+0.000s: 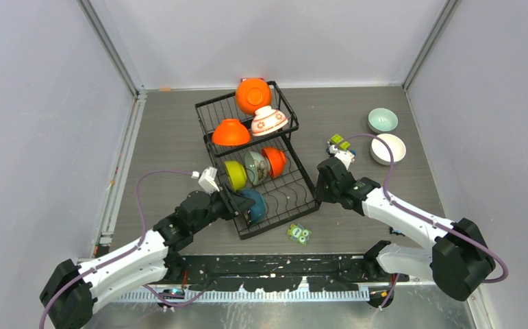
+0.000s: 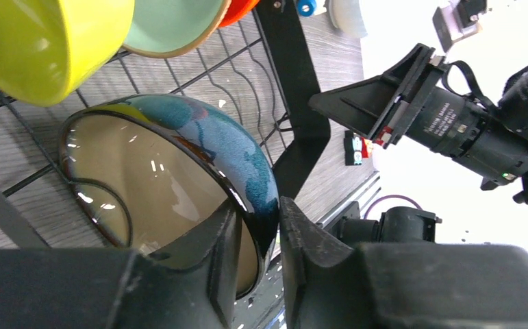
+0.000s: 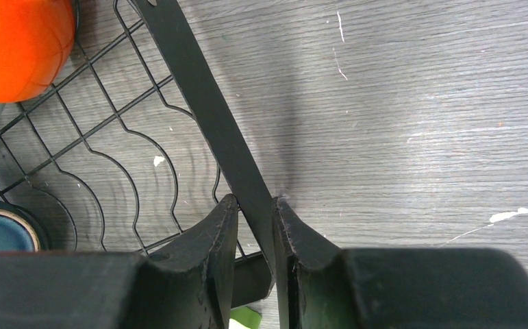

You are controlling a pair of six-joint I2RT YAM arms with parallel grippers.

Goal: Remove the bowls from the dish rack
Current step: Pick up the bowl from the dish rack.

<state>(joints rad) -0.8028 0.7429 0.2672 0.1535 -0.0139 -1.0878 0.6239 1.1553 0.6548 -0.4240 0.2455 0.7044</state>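
Note:
The black wire dish rack (image 1: pixel 285 188) stands mid-table. In its far section are an orange bowl (image 1: pixel 253 94), a floral white bowl (image 1: pixel 269 121) and another orange bowl (image 1: pixel 231 132). The near section holds a lime bowl (image 1: pixel 235 175), a pale mint bowl (image 1: pixel 255 166), an orange bowl (image 1: pixel 274 161) and a teal bowl (image 1: pixel 253 204). My left gripper (image 2: pixel 257 209) is shut on the rim of the teal bowl (image 2: pixel 179 137), one finger inside it and one outside. My right gripper (image 3: pixel 254 205) is shut on the flat side bar of the rack (image 3: pixel 206 103), at its near right corner.
A mint bowl (image 1: pixel 382 120) and a white bowl (image 1: pixel 388 148) sit on the table at the right. Small toy blocks (image 1: pixel 339 144) lie between them and the rack. A green toy (image 1: pixel 299 234) lies just in front of the rack.

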